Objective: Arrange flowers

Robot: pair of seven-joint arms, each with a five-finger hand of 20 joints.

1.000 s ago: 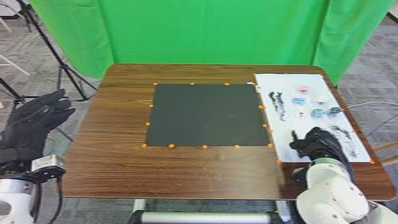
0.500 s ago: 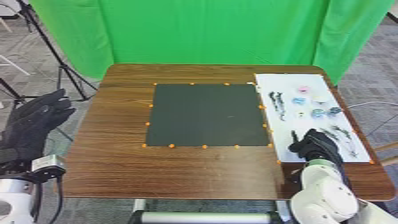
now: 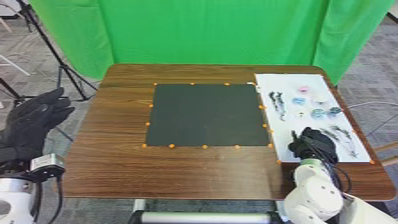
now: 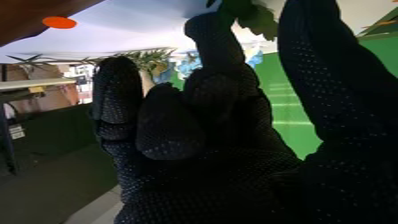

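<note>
In the head view my right hand [image 3: 315, 146] is over the near part of the white sheet [image 3: 289, 82], beside a small dark green piece [image 3: 294, 135]. A pink flower [image 3: 304, 90], blue flowers [image 3: 298, 101] and a teal one [image 3: 334, 110] lie farther up the sheet, with dark stems [image 3: 276, 102] left of them and thin sprigs [image 3: 346, 141] right of the hand. In the right wrist view the right hand [image 4: 204, 110] has loosely bent fingers apart from the thumb; green leaves [image 4: 258, 21] show by one fingertip. My left hand [image 3: 34, 120], fingers straight, is left of the table.
A dark square mat [image 3: 207, 115] edged with orange dots lies mid-table [image 3: 107, 165], left of the white sheet. A green curtain [image 3: 213, 32] hangs behind the table. A black stand [image 3: 58, 60] is at the far left.
My right hand has shifted slightly and turned over the near part of the sheet, its forearm swinging left. The left hand and the flowers have kept their places.
</note>
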